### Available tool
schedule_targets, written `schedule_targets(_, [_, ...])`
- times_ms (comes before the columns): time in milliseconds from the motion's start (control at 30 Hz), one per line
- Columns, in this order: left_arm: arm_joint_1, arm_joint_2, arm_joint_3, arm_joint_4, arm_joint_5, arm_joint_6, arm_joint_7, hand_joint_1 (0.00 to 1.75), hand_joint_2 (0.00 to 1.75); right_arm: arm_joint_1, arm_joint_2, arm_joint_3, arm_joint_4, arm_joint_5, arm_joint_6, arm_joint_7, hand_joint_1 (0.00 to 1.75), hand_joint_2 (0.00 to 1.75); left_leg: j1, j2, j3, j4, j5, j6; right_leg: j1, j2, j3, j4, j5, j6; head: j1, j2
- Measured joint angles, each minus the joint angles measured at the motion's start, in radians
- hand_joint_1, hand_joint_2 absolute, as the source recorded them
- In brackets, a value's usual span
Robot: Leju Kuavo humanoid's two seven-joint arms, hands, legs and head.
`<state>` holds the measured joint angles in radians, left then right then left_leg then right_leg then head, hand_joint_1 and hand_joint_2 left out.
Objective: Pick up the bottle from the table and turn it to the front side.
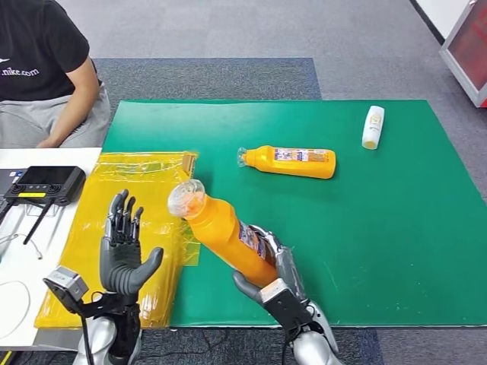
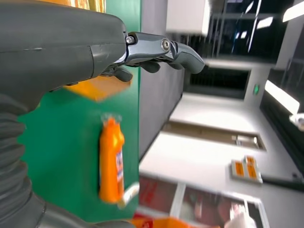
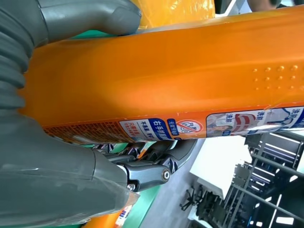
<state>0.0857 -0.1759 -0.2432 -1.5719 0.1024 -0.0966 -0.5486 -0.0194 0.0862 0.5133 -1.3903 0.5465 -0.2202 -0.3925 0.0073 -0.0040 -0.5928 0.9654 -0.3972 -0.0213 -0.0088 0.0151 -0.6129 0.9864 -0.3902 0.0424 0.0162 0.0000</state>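
My right hand (image 1: 275, 275) grips an orange bottle (image 1: 227, 232) by its lower body, lifted off the green mat (image 1: 367, 243) and tilted, its clear cap up and to the left. The right wrist view shows this bottle (image 3: 172, 80) close up, label along one edge, with my thumb on one side and fingers (image 3: 157, 161) on the other. My left hand (image 1: 123, 247) is raised with fingers spread and holds nothing; its fingers (image 2: 161, 50) appear in the left wrist view. A second orange bottle (image 1: 290, 161) (image 2: 111, 164) lies on its side farther back on the mat.
A small white bottle (image 1: 373, 126) lies at the mat's far right. A yellow plastic sheet (image 1: 138, 190) covers the mat's left edge. A black device (image 1: 42, 182) sits on the white table at the left. A person (image 1: 46, 68) sits behind that table.
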Motion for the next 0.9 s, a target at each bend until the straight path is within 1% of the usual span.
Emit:
schedule_targets(100, [-0.023,0.000,-0.026,0.013,0.014,-0.031,0.016,0.00,1.75,-0.008,0.000,0.004,0.009,-0.001,-0.012,0.000,1.75,1.75,0.000,0.000,0.000,0.000,0.000,0.000,0.000,0.000,0.000,0.000,0.000,0.000,0.000,0.000])
schedule_targets(267, [-0.049,0.002,-0.072,0.025,0.012,-0.054,0.016,0.00,1.75,-0.027,0.000,0.002,0.037,-0.011,-0.033,0.000,1.75,1.75,0.000,0.000,0.000,0.000,0.000,0.000,0.000,0.000,0.000,0.000,0.000,0.000,0.000,0.000])
schedule_targets(433, [-0.066,0.007,-0.112,0.029,0.011,-0.067,0.016,0.00,1.75,-0.053,0.000,-0.022,0.101,-0.029,-0.069,-0.007,1.75,1.75,0.000,0.000,0.000,0.000,0.000,0.000,0.000,0.000,-0.001,0.000,0.000,0.000,0.000,0.000])
schedule_targets(533, [-0.073,0.010,-0.127,0.031,0.012,-0.075,0.021,0.00,1.75,-0.061,0.000,-0.035,0.135,-0.014,-0.092,-0.008,1.75,1.75,0.000,0.000,-0.001,0.000,0.000,0.000,0.000,0.000,-0.001,0.000,0.000,0.000,0.000,0.000])
schedule_targets(700, [-0.103,0.016,-0.149,0.059,0.026,-0.098,0.074,0.00,1.75,-0.086,0.009,-0.051,0.190,0.002,-0.112,-0.041,1.75,1.75,0.000,0.000,-0.001,0.000,0.000,0.000,0.000,0.000,-0.001,0.000,0.000,0.000,0.000,0.000])
schedule_targets(900, [-0.167,0.018,-0.151,0.145,0.109,-0.145,0.124,0.00,1.75,-0.107,0.037,-0.036,0.196,0.014,-0.107,-0.051,1.75,1.75,0.000,0.000,-0.001,0.000,0.001,-0.001,0.000,0.000,-0.001,0.000,0.000,0.000,0.000,0.000])
